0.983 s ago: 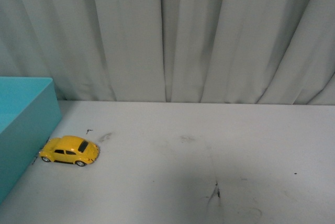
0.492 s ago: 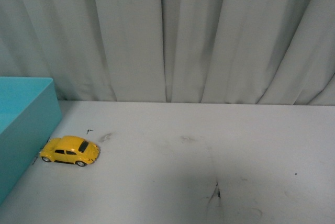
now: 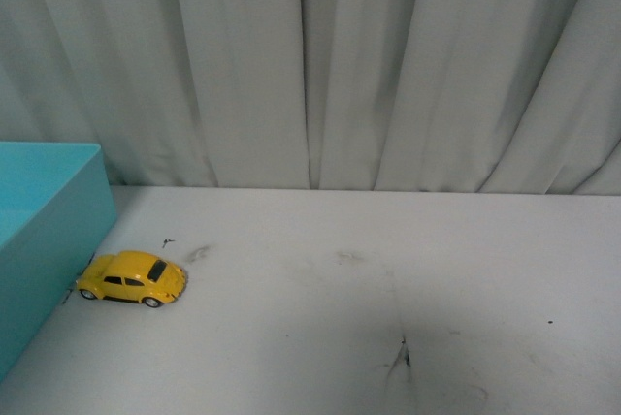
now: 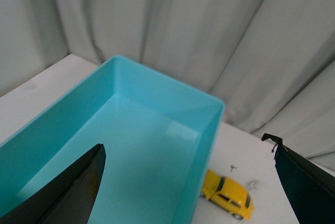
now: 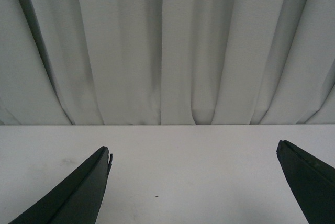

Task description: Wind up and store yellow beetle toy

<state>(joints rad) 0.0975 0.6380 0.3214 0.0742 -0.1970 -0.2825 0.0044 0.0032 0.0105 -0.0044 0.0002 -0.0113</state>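
The yellow beetle toy [image 3: 132, 278] stands on its wheels on the white table at the left of the front view, its nose against the wall of the teal bin [image 3: 53, 240]. The left wrist view shows the same yellow beetle toy [image 4: 227, 194] just outside the teal bin [image 4: 157, 98]. My left gripper [image 4: 188, 182] hangs open above the bin's edge with nothing between its fingers. Over bare table, my right gripper [image 5: 193, 182] is open and holds nothing. Neither arm shows in the front view.
The white table [image 3: 388, 289] carries dark scuff marks [image 3: 403, 357] near its middle. A grey pleated curtain [image 3: 320, 66] closes off the back. The bin's inside looks empty.
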